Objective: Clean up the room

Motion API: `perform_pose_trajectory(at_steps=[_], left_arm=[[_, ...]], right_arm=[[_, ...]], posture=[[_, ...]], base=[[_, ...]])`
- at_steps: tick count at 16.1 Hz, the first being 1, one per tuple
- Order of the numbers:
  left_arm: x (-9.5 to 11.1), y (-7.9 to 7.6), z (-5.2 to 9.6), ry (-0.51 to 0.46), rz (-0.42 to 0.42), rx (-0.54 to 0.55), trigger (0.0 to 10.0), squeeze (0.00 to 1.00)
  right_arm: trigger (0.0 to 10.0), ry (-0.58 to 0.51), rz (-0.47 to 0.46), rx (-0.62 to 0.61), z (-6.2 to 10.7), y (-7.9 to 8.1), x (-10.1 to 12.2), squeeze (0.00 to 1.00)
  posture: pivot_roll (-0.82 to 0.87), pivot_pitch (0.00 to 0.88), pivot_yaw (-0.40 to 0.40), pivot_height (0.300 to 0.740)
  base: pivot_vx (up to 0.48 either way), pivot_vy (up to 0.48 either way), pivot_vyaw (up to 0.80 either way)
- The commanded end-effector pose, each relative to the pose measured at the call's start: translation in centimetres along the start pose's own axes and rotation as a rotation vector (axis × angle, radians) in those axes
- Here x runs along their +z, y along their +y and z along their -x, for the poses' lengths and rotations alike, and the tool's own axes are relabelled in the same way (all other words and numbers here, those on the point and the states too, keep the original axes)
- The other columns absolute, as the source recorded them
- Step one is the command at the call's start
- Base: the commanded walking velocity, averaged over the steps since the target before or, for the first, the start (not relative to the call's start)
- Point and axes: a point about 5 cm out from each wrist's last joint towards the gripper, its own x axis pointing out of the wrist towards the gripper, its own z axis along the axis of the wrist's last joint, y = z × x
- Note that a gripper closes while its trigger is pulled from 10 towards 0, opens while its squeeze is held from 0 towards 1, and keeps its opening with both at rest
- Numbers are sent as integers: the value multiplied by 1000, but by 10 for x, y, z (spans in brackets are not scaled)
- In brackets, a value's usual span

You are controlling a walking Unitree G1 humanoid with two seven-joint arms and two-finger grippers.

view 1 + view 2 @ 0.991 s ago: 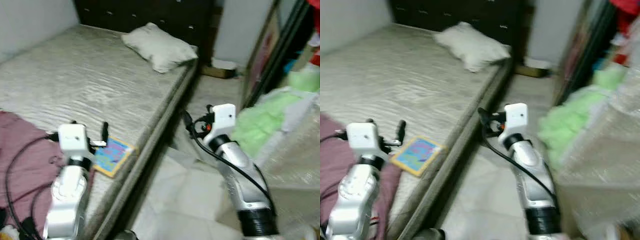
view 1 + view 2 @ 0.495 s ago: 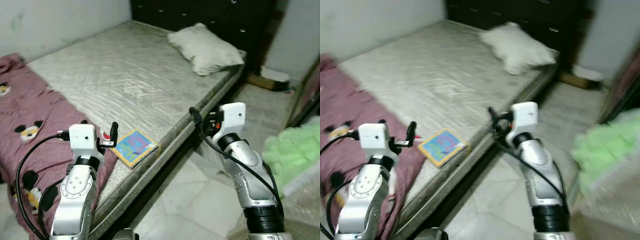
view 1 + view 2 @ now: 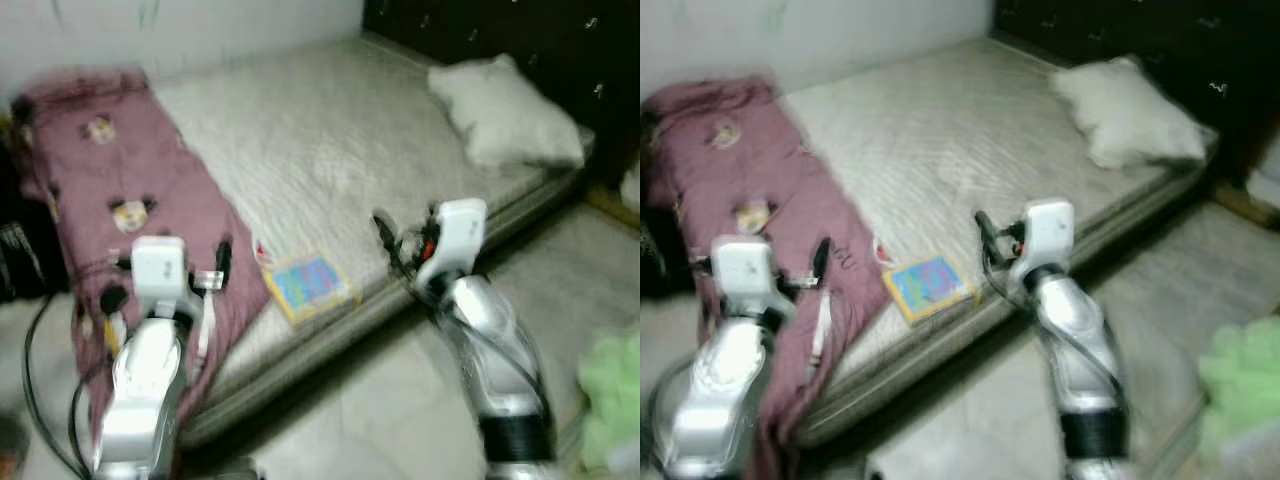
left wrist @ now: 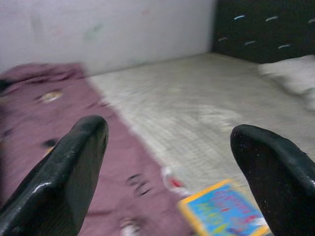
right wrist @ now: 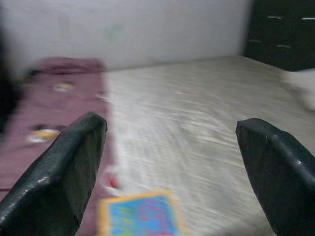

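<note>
A colourful picture book (image 3: 310,285) lies flat on the grey mattress (image 3: 330,170), close to its near edge. Beside it a maroon blanket (image 3: 130,190) with cartoon prints covers the bed's left end and hangs over the edge. My left gripper (image 4: 167,132) is open and empty, held above the blanket's hanging part, left of the book; one black finger (image 3: 223,260) shows. My right gripper (image 5: 172,125) is open and empty too, raised over the bed's edge just right of the book (image 5: 140,216). The views are blurred.
A white pillow (image 3: 505,110) rests at the bed's far right, against a dark headboard (image 3: 500,30). Pale tiled floor (image 3: 380,420) runs along the bed's near side. A green bundle (image 3: 610,400) lies on the floor at the right. Something dark (image 3: 20,260) stands at the left.
The camera has swung left, so bed, pillow and book have slid right in the picture and the whole blanket has come into sight. Both arms hold the same open pose.
</note>
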Motion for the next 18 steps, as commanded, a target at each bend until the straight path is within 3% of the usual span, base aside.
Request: perform_pose_trajectory(at_steps=[1, 16, 18], left_arm=[[2, -3, -1, -7, 1, -15, 10000, 0], [3, -5, -3, -16, -6, -29, 10000, 0], [3, -6, -3, -17, -5, -33, 10000, 0]], right_arm=[[10000, 0, 14, -14, 1, -5, 1, 0], [10000, -9, 7, -18, -1, -5, 1, 0], [10000, -13, 4, -21, -1, -5, 1, 0]], posture=[[-80, 0, -28, 740], [-74, 0, -26, 740], [-74, 0, -26, 740]], base=[[0, 0, 800], [0, 0, 800], [0, 0, 234]])
